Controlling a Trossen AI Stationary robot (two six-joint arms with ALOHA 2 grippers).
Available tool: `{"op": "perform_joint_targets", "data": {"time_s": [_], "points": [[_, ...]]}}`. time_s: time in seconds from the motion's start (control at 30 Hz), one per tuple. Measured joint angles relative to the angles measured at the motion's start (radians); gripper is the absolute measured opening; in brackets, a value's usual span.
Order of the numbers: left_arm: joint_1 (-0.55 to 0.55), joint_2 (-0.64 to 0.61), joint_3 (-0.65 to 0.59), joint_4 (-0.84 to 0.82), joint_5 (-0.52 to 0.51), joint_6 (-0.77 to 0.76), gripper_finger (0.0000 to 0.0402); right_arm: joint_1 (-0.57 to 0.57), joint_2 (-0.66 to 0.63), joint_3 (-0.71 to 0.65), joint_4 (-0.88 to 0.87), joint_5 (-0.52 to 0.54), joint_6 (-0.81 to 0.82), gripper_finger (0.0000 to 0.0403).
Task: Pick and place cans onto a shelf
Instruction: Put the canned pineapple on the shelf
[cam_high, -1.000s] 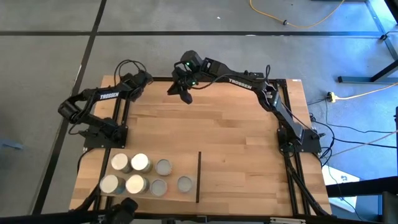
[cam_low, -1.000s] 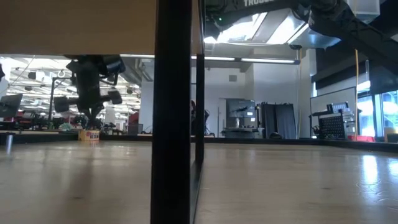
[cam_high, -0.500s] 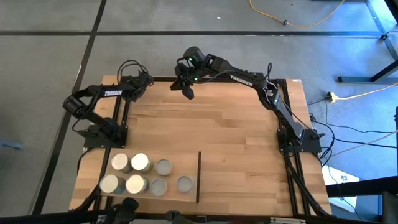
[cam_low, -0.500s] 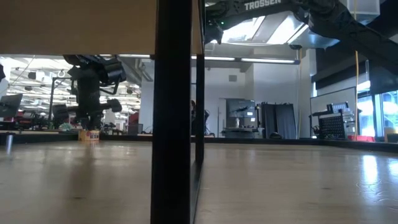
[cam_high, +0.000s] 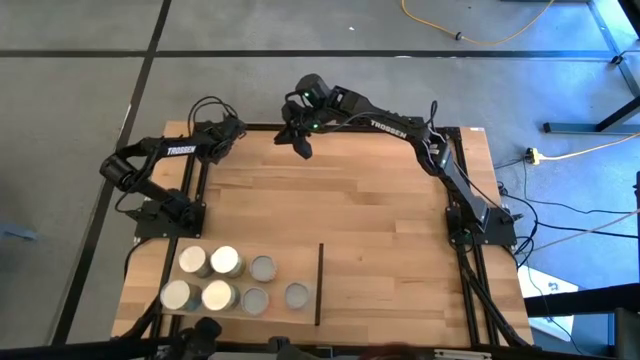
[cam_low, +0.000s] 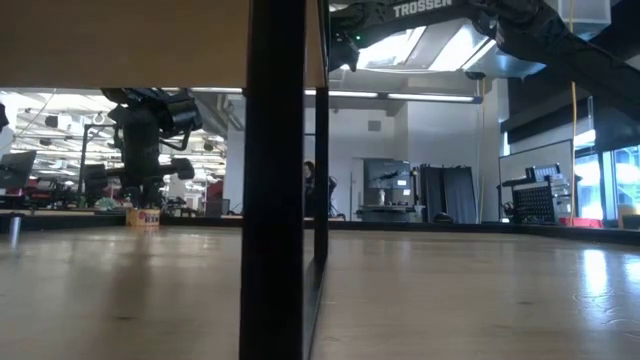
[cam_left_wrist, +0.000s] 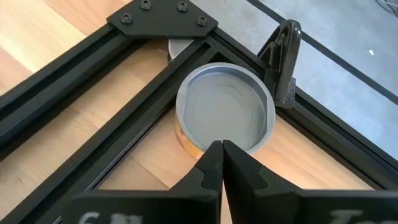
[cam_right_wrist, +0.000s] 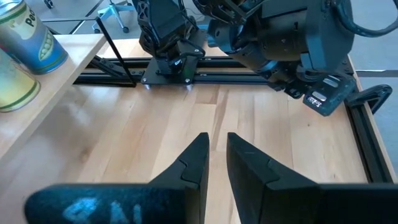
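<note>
Seven small upright cans, cream-topped and grey-topped, stand clustered on the pale-wood rectangular shelf panel at the table's near left, just left of its thin black edge strip. Farther from that strip, at the far left corner, the left gripper, fingers pressed together, points at a grey-lidded can with a yellowish label, tucked against the black metal frame. The right gripper hovers at the far edge's middle, fingers slightly parted, holding nothing.
</note>
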Motion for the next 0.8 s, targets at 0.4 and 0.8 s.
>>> {"op": "perform_joint_targets", "data": {"time_s": [0.4,0.8], "points": [[0.0,0.005,0.0,-0.005,-0.06,0.008,0.0002,-0.012,0.0,0.0,0.0,0.0,0.0,0.0059],[-0.003,0.019,0.0,0.003,-0.024,0.006,0.0001,-0.037,0.0,0.0,-0.004,-0.008,0.002,0.0059]]}}
